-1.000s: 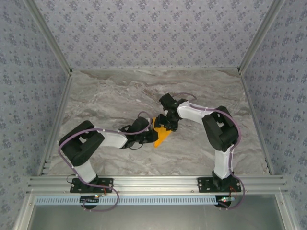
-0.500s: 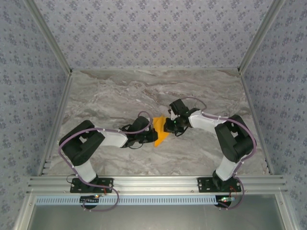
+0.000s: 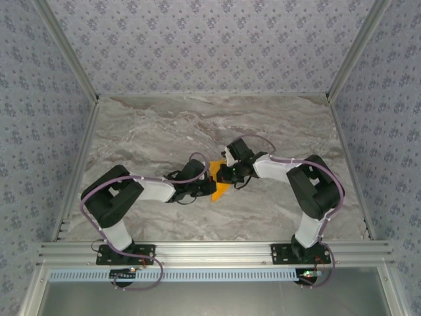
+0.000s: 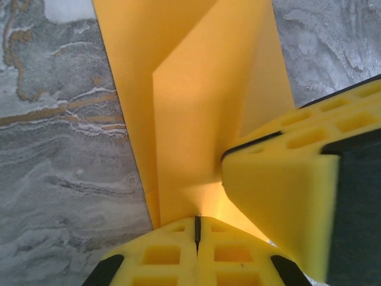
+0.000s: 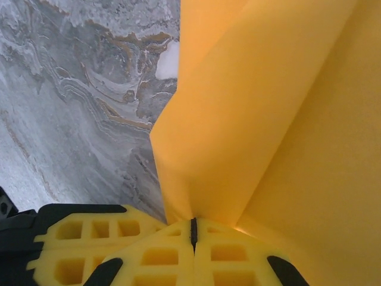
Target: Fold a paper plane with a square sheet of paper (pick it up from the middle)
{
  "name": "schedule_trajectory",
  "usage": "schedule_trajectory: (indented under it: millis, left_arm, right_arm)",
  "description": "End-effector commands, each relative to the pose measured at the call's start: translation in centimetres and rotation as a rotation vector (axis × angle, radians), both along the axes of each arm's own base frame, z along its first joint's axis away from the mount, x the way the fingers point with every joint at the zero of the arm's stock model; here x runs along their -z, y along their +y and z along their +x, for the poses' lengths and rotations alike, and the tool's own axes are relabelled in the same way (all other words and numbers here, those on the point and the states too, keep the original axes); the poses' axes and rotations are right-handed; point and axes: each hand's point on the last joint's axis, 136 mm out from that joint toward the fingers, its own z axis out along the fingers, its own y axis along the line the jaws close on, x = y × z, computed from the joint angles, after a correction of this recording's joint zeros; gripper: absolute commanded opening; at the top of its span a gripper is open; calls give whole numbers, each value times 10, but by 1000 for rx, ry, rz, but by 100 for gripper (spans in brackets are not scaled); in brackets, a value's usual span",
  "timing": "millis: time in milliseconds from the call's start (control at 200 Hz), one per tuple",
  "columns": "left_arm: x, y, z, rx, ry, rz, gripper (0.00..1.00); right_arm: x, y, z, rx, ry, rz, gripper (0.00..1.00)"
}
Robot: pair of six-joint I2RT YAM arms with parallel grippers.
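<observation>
Centre — left gripper (image 4: 196, 229) pinches the creased orange sheet (image 4: 190, 107) | right gripper (image 5: 192, 229) pinches it too | stage: some folds in — narrow dart not yet formed

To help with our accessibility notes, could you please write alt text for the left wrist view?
The left gripper, jaws shut, pinches the folded orange sheet of paper over the grey marble table. The right gripper, also yellow-fingered, grips the paper from the right.
</observation>
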Motion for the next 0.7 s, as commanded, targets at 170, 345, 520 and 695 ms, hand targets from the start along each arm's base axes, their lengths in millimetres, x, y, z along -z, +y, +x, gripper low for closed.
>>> schedule_trajectory:
  millis: [170,345,520,695]
  left_arm:
    - [37,25,-24,0,127,139,0]
    - [43,33,-33,9,158,166,0]
    - [46,36,-40,23,179,169,0]
    - [48,36,-43,30,185,168,0]
  right_arm:
    - [16,-8,11,3,26,-6,5]
    - [26,-24,27,63,40,-3,5]
    - [27,-41,50,118,41,2,6]
    - [18,-56,73,175,27,27,6]
